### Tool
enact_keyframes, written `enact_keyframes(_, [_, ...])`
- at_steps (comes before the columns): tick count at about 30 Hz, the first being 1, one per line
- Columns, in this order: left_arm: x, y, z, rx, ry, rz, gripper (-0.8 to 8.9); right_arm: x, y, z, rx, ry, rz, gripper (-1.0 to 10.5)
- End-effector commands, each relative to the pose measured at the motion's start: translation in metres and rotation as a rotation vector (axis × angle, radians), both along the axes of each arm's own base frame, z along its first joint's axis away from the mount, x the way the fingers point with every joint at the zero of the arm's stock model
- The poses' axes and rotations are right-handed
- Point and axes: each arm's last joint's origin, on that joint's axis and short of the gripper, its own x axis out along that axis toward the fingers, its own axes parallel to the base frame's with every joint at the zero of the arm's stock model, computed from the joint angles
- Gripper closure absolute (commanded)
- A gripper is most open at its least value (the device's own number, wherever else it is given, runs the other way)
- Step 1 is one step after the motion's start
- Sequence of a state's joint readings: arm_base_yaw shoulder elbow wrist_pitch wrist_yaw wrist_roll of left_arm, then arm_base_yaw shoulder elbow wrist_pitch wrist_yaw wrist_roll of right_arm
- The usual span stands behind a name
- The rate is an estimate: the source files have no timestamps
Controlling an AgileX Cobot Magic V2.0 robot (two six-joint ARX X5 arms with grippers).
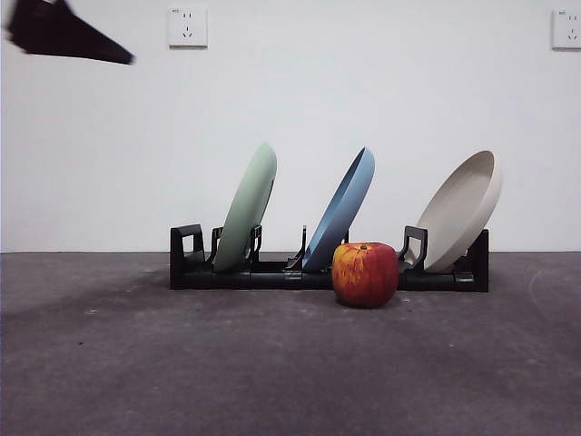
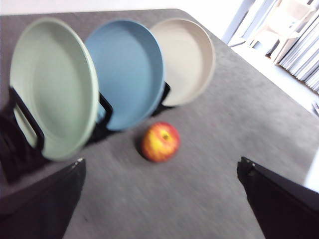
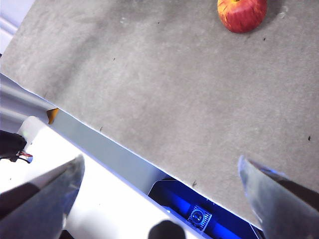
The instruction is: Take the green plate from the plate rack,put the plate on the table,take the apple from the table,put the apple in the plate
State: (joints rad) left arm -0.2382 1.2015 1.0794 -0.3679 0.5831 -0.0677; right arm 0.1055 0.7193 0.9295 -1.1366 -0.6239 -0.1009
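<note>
The pale green plate (image 1: 245,211) leans in the left slot of the black plate rack (image 1: 272,275). It also shows in the left wrist view (image 2: 52,87), with the rack (image 2: 20,142) below it. The red-yellow apple (image 1: 365,274) sits on the dark grey table (image 1: 182,363) just in front of the rack. My left gripper (image 2: 160,167) is open and empty, high above the table, looking down on the plates and the apple (image 2: 160,142). My right gripper (image 3: 160,164) is open and empty near the table's front edge, far from the apple (image 3: 241,14).
A blue plate (image 1: 340,213) stands in the rack's middle and a beige plate (image 1: 463,211) at its right end. A black arm tip (image 1: 64,34) shows at the top left corner. The table's edge (image 3: 99,132) runs under my right gripper.
</note>
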Motion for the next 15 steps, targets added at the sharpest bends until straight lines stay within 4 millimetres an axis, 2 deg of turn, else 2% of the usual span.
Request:
enact_keyframes(1, [0.027,-0.016,0.001,0.042,-0.017,0.009,2.18,0.0,0.0,0.001,0.005,-0.003,0.001,3.2])
enact_keyframes(8, [0.088,-0.046,-0.003,0.087,-0.012,0.005,2.18,0.0,0.0,0.001,0.005,-0.002,0.001,3.2])
enact_keyframes(15, [0.136,-0.07,-0.023,0.139,0.002,0.021,2.18,0.0,0.0,0.001,0.003,-0.002,-0.001,3.2])
